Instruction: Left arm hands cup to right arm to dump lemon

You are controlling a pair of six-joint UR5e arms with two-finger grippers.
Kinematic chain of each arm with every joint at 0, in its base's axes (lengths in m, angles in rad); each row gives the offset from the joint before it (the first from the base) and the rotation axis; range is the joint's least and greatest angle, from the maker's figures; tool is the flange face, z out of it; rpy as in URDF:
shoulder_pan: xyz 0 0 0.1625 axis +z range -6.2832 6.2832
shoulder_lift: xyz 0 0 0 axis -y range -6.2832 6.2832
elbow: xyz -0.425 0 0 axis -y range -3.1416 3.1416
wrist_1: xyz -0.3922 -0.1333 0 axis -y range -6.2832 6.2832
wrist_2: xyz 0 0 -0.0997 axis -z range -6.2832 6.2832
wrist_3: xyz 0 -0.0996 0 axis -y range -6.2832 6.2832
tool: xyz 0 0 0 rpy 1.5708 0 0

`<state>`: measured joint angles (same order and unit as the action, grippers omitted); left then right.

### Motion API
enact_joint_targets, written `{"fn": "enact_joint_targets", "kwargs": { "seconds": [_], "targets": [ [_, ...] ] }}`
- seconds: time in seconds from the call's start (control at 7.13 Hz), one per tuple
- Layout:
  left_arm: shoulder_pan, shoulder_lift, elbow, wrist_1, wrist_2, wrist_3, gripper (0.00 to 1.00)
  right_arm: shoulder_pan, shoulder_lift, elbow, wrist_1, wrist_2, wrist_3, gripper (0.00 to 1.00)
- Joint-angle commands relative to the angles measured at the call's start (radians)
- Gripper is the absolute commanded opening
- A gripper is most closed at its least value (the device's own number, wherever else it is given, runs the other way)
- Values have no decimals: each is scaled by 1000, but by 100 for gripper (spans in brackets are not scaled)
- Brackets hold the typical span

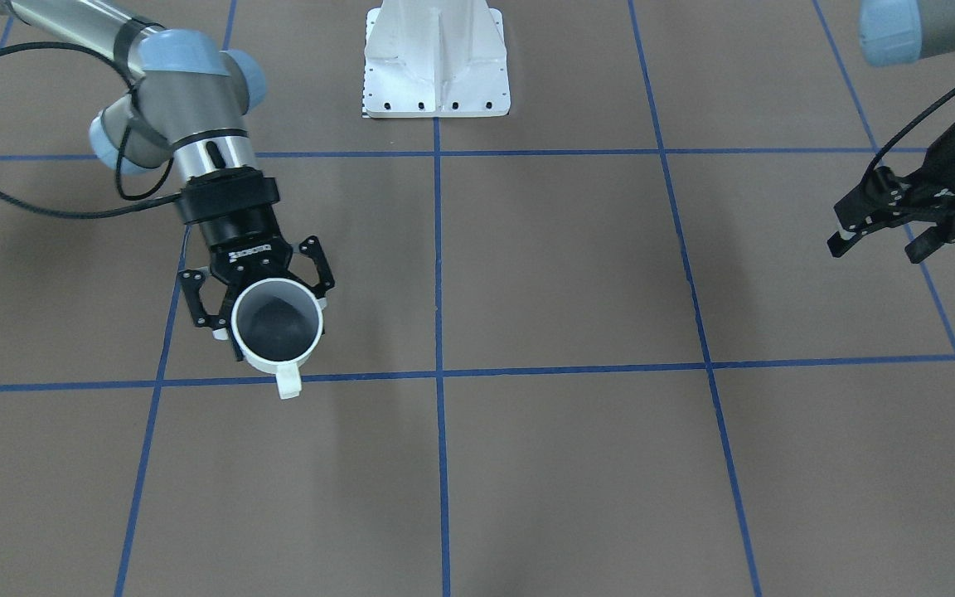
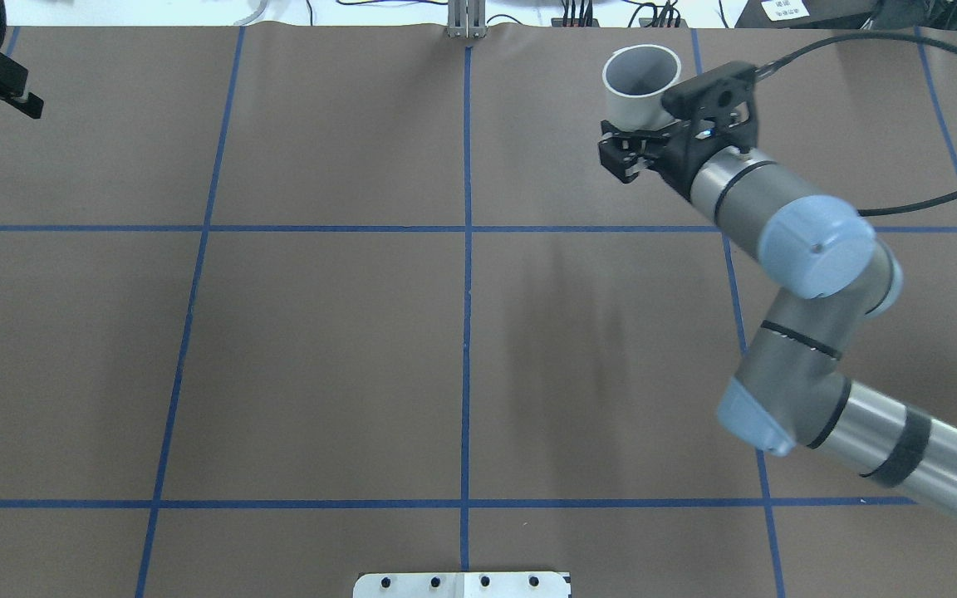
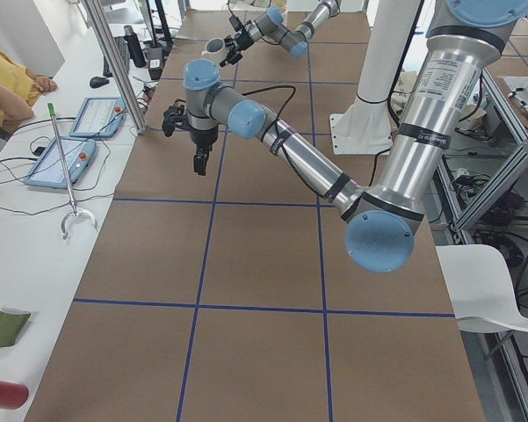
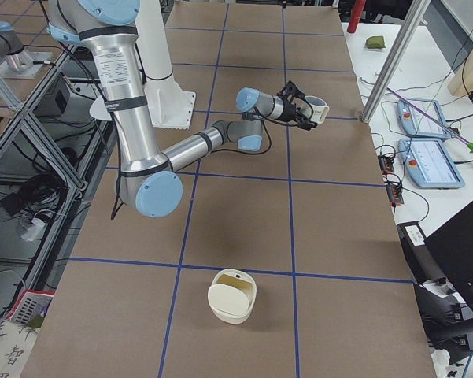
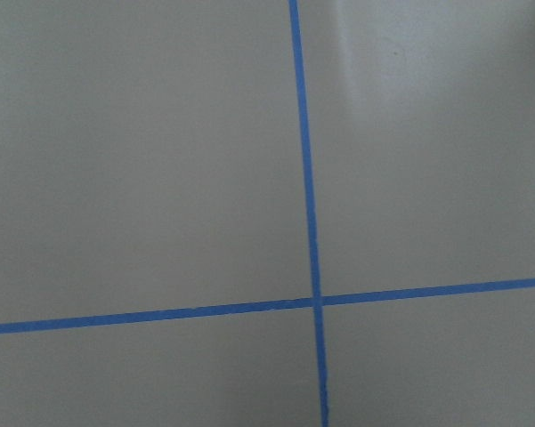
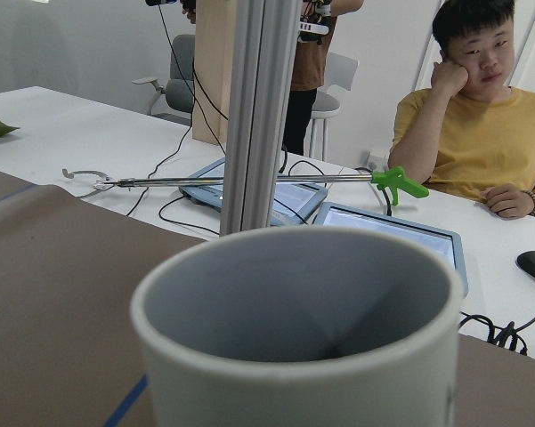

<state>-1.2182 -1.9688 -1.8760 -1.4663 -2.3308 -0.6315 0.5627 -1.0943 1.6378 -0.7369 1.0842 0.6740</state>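
The right gripper (image 1: 272, 322) is clamped on the body of the cup (image 1: 278, 361) and holds it upright, handle pointing away from the robot. The cup is over the right half of the table (image 1: 577, 274), toward the operators' side. The left gripper (image 1: 875, 247) is at the opposite end, jaws spread and empty, well apart from the cup.

- Silver tubes, pale-blue joint caps and black bands on the right arm (image 2: 786, 224) and left arm (image 3: 290, 149).
- Black skeletal linkages on the right gripper (image 1: 270, 319) and left gripper (image 1: 875, 249).
- Black cable (image 1: 30, 211) at the wrist.
- White bolted pedestal base (image 1: 436, 58).
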Motion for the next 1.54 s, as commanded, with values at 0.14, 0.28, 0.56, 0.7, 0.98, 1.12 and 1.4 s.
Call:
{"fn": "enact_joint_targets", "kwargs": {
  "seconds": [0.14,0.28,0.56,0.7,0.98,1.12,1.4],
  "targets": [
    [115,-160,116,-179,1,-350,100,-93,206,-229,-38,-202,9,0],
    [143,-210,182,-298,2,-488,100,-98,252,-271,-36,-216,9,0],
    [193,-335,332,-422,10,-626,100,-133,292,-320,-30,-275,12,0],
    [207,-364,354,-427,14,-661,100,-153,290,-320,-32,-308,12,0],
    [239,-386,356,-442,57,-726,100,-167,284,-326,-36,-339,-1,0],
    [255,-395,357,-454,62,-744,100,-170,284,-328,-41,-354,-20,0],
    [314,-398,357,-483,128,-747,100,-176,289,-328,-38,-359,-142,0]
  ]
}}
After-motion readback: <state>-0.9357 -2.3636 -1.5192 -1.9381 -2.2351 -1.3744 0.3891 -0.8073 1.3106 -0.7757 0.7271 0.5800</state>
